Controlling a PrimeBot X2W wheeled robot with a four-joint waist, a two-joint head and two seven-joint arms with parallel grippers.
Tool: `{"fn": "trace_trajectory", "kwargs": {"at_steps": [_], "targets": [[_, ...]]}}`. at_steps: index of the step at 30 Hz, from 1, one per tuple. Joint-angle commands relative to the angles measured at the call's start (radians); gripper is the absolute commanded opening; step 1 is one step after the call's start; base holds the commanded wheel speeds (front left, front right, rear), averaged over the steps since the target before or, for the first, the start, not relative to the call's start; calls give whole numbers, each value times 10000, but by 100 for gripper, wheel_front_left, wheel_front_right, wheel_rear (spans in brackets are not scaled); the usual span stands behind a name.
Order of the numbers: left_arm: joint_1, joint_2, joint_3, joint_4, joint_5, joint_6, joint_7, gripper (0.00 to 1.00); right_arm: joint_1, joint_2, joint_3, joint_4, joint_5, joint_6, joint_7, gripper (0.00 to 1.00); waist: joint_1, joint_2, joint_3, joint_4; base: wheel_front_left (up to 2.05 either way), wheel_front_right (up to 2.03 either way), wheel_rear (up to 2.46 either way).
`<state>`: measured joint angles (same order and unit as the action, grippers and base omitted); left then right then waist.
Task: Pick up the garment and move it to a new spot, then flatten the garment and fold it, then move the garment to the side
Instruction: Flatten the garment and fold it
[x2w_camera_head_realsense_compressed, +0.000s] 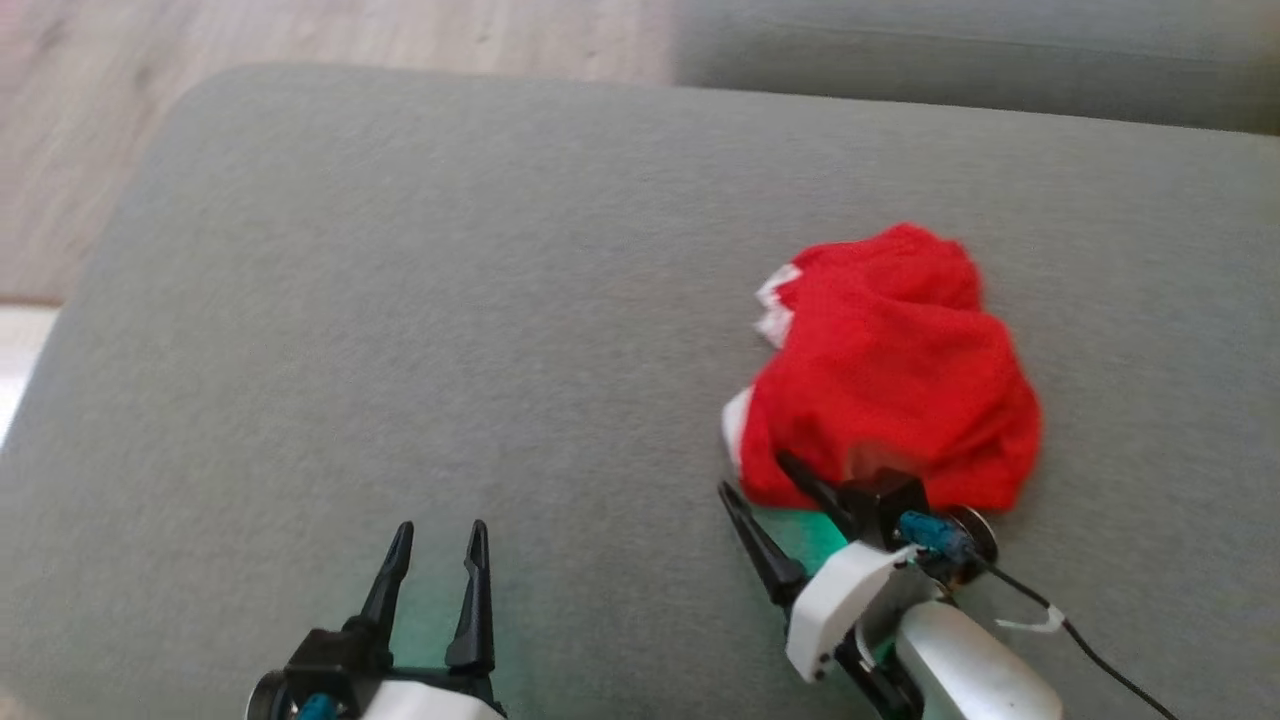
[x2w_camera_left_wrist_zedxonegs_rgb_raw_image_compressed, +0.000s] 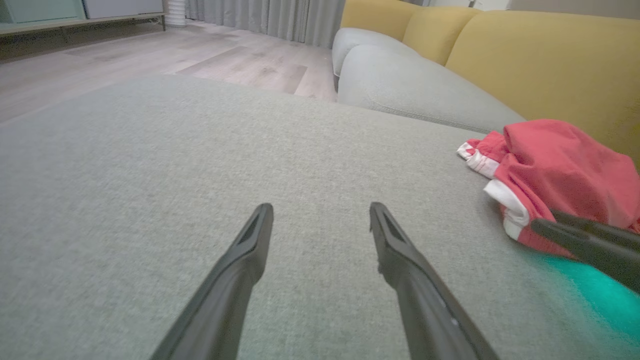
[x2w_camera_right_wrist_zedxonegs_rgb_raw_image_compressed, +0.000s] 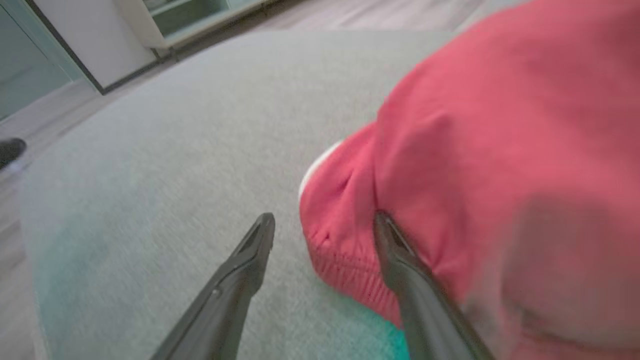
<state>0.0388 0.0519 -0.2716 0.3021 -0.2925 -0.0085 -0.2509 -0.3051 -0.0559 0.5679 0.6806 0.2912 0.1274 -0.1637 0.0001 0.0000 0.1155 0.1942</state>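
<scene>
Right pincer (x2w_camera_head_realsense_compressed: 752, 472): spread wide with nothing in it. One finger is over bare fabric and the other lies against the near edge of the red cloth.
Why it sits so: the jaws straddle the ribbed hem at the heap's near-left corner. I judge this is meant to catch an edge rather than a fistful of the bulk.
Left pincer (x2w_camera_head_realsense_compressed: 440, 527): also spread and empty, low over the bare seat and well apart from the cloth. It is probably kept clear so the right arm can work.
Garment (x2w_camera_head_realsense_compressed: 890, 370): red with white trim, lying in a crumpled mound on the robot's right side of the cushion. It is neither lifted nor flattened.
Cushion (x2w_camera_head_realsense_compressed: 400, 300): a broad grey seat with plenty of open surface to the left of the mound, which looks like room for a new spot.
Further out: a second grey cushion (x2w_camera_head_realsense_compressed: 950, 50) lies beyond, with a yellow backrest (x2w_camera_left_wrist_zedxonegs_rgb_raw_image_compressed: 540, 55) behind it and wooden floor (x2w_camera_head_realsense_compressed: 100, 120) to the left.
Step in hand: another grasp is about to be made; the jaws are open.
Next move calls for: a slight push forward before closing, so that both fingers bracket the hem.
Risk: a pinch on a single loose layer may leave the rest dragging and bunching as it is lifted.
</scene>
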Motion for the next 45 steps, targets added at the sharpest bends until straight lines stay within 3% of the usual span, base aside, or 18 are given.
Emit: {"fn": "trace_trajectory", "kwargs": {"at_steps": [1,4,5,6,7,13,23,28,32,37,38,39,40,45], "targets": [[-393,-15,253,-253,-83,59,-108,100,-263,56,97,-150,-82,33,5,100,-1,0,261,357,0,0,0],[-403,-15,239,-298,-166,107,-108,100,-305,56,-15,378,-188,33,155,97,-1,0,368,563,0,0,0],[-409,-15,237,-319,-179,119,-108,100,-304,56,12,475,-206,33,146,72,-1,0,390,592,0,0,0],[-412,-15,238,-340,-191,130,-108,100,-299,56,49,546,-195,33,111,28,-1,0,404,610,0,0,0],[-416,-15,242,-359,-201,136,-108,100,-296,56,64,570,-157,33,8,0,-1,0,408,621,0,0,0],[-474,-16,184,-408,-253,122,-108,100,-702,56,172,-136,396,33,-774,0,-1,0,207,606,0,0,0],[-405,-16,-179,-178,-278,-4,-108,100,-4396,53,221,-3039,1157,33,-977,0,-1,0,-375,1201,0,0,0],[-46,-16,28,-103,-302,3,-108,100,-4885,-21,72,-3930,1718,33,-979,0,-1,0,-581,1344,0,0,0],[215,-16,275,-125,-312,0,-108,100,-3870,-715,341,-3704,2021,33,-979,0,-1,0,-590,1117,0,0,0],[193,-16,311,-227,-409,15,-109,100,-1767,-2268,22,-2378,2389,33,-960,0,-1,0,-373,713,0,0,0],[154,-16,284,-241,-420,18,-109,100,-1403,-2557,-171,-1915,2462,33,-920,15,-1,0,-313,632,0,0,0],[101,-16,251,-244,-426,24,-109,100,-1128,-2840,-430,-1394,2453,33,-868,83,-1,0,-247,545,0,0,0],[41,-16,219,-246,-440,33,-109,100,-946,-3079,-785,-836,2374,33,-843,100,-1,0,-196,474,0,0,0],[-164,-16,136,-244,-455,81,-109,100,-815,-3288,-2163,356,1789,33,-938,100,-1,0,-69,224,0,0,0]]}}
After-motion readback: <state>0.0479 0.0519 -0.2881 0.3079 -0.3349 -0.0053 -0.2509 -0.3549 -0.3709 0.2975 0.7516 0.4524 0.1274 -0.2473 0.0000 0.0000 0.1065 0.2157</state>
